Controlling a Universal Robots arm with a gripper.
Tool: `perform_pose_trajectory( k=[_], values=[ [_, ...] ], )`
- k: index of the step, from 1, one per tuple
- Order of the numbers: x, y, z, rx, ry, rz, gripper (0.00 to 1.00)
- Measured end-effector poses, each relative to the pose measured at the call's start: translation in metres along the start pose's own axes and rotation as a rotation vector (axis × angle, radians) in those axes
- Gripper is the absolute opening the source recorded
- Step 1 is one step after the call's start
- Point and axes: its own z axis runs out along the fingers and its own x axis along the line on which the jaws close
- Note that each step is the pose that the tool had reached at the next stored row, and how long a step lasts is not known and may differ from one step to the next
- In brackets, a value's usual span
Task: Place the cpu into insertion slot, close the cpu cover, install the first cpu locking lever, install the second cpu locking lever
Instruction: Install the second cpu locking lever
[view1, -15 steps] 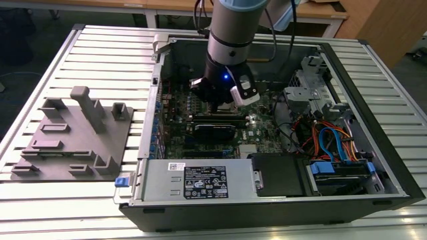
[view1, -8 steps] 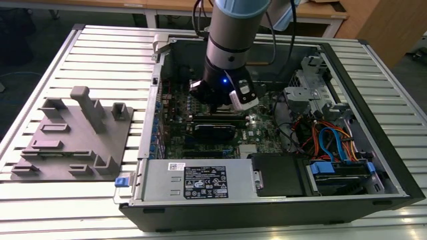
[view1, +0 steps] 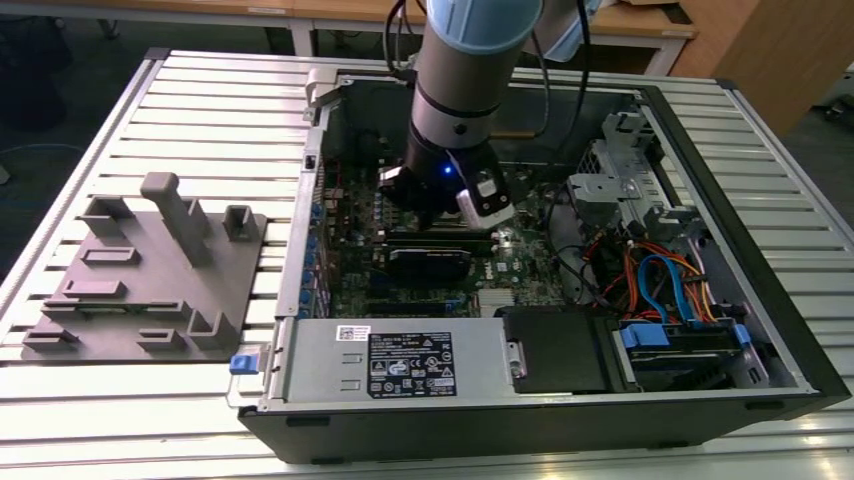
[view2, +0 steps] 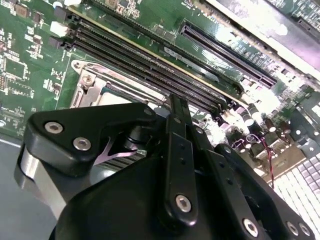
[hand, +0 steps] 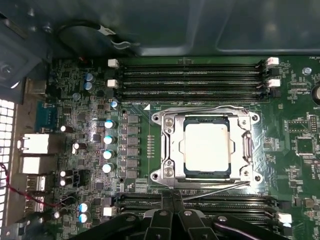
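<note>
One shiny cpu (hand: 207, 148) sits flat in the insertion slot (hand: 186, 170), with the cpu cover (hand: 172, 145) down around it. Jaws look together, holding nothing; press levers gently.

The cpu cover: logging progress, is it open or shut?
Shut: the cpu cover lies flat, framing the cpu seated in the insertion slot.

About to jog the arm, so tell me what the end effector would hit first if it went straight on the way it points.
Most likely the motherboard at the memory slots beside the cpu, which sits under the closed cpu cover. Depth is unclear, so treat this as a guess.
</note>
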Motion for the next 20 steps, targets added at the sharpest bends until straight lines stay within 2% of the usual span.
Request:
perform_pose_trajectory(
  k=[4,12,17,20],
  values=[
    [0.0012,-0.0008,0.0024,-0.0037,0.0003,0.000,0.11],
    [0.0020,-0.0067,0.0018,-0.0347,0.0006,-0.001,0.11],
    [0.0021,-0.0117,0.0011,-0.0480,0.0007,-0.001,0.11],
    [0.0021,-0.0135,0.0011,-0.0518,0.0006,0.000,0.11]
  ],
)
